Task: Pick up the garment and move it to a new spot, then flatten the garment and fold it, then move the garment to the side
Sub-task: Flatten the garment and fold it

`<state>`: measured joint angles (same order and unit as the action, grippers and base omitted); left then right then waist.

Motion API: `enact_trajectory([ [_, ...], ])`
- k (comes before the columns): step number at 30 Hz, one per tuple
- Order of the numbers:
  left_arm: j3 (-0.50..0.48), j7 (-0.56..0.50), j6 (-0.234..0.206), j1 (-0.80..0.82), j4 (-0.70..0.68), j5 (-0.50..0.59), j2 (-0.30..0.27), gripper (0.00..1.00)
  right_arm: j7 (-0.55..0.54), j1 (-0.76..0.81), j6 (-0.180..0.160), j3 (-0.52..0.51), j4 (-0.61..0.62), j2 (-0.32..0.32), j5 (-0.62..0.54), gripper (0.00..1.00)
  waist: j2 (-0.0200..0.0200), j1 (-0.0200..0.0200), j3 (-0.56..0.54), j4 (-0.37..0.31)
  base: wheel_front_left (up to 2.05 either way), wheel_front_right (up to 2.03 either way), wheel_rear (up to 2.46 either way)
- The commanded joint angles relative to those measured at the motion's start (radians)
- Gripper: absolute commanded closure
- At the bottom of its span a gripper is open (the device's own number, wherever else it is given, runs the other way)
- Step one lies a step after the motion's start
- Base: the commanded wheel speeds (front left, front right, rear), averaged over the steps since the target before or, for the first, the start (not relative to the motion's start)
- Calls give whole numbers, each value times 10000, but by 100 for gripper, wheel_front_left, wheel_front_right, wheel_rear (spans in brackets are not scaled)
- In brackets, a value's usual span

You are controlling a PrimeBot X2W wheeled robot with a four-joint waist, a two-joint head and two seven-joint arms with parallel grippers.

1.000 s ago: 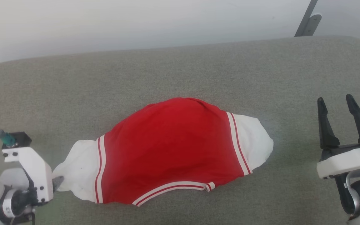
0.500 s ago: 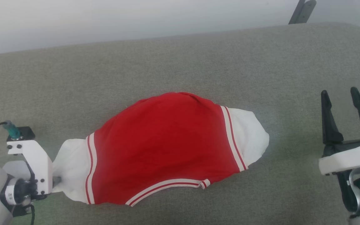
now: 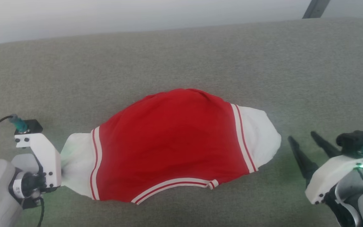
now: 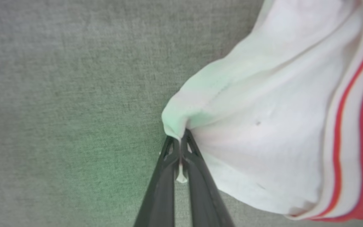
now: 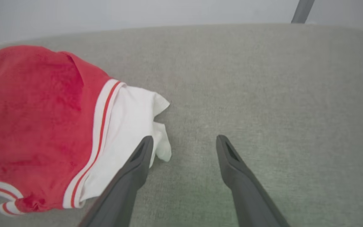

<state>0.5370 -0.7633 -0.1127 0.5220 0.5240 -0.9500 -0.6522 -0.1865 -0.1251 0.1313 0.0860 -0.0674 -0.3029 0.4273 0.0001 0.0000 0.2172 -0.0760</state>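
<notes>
Two grippers are now at the shirt (image 3: 172, 148). Your left gripper (image 4: 180, 142) has its fingers pressed together on the tip of the left sleeve (image 3: 77, 164), with a tuck of white cloth caught between them. Your right gripper (image 5: 184, 138) has changed most. A second ago it stood upright, well apart from the cloth at the right edge. Now it leans in low toward the right sleeve (image 3: 262, 138), fingers spread wide and holding nothing, one finger just beside the sleeve's edge.

The shirt lies mid-surface, plain red side up, with striped trim along its near edge. It is spread out but bulged, not flat. In my judgement you are setting up a two-sleeve grasp to lift or stretch it, and the flattening is not yet done.

The surface is a grey-green woven cushion (image 3: 181, 56). Behind it stand a pale wall (image 3: 106, 15) and a dark slanted bar (image 3: 315, 8) at the upper right.
</notes>
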Motion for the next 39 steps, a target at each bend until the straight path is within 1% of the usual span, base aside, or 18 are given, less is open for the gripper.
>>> enact_trajectory([
  [1,242,76,62,-114,208,20,388,100,-384,-102,-8,193,-75,-136,162,0,-1,0,96,127,0,0,0],
  [2,242,76,62,-114,208,20,388,100,-384,-102,-8,193,-75,-136,162,0,-1,0,96,127,0,0,0],
  [4,322,159,132,72,245,90,545,100,-1072,-336,-9,484,-246,-360,534,0,-1,0,202,300,0,0,0],
  [5,322,159,132,72,245,90,545,100,-1072,-336,-9,484,-246,-360,534,0,-1,0,202,300,0,0,0],
  [7,373,232,206,166,244,139,647,100,-1474,-466,-8,672,-407,-429,707,0,-1,0,276,417,0,0,0],
  [11,451,332,280,390,282,199,858,100,-2200,-891,-11,1100,-767,-646,779,0,-1,0,428,606,0,0,0],
  [16,545,415,330,639,409,272,1093,100,-3090,-1497,-6,1735,-1557,-661,646,0,-1,0,584,805,0,0,0],
  [17,561,435,338,660,447,283,1122,100,-3174,-1589,-8,1795,-1716,-690,547,26,-1,0,599,829,0,0,0],
  [18,574,453,344,682,481,274,1156,100,-3262,-1651,-8,1874,-1863,-726,493,100,-1,0,611,853,0,0,0],
  [21,561,494,342,741,547,278,1157,100,-3394,-1881,-8,1786,-2132,-660,411,100,-1,0,604,908,0,0,0],
  [25,466,542,286,1020,410,382,905,100,-3536,-2111,-17,1341,-2126,-582,480,100,-1,0,440,927,0,0,0],
  [28,375,449,239,1307,53,450,636,100,-3677,-2325,-14,1017,-1812,-610,425,100,-1,0,240,920,0,0,0],
  [30,338,326,199,1459,-235,520,424,100,-3863,-2382,-12,829,-1585,-478,629,100,-1,0,77,921,0,0,0],
  [32,245,288,105,1698,-577,595,246,100,-4071,-2545,-12,711,-1272,-492,777,100,-1,0,-109,923,0,0,0],
  [39,-5,89,38,2727,-1793,751,-195,100,-4667,-3374,-12,272,-381,-483,1202,100,-1,0,-870,921,0,0,0],
])
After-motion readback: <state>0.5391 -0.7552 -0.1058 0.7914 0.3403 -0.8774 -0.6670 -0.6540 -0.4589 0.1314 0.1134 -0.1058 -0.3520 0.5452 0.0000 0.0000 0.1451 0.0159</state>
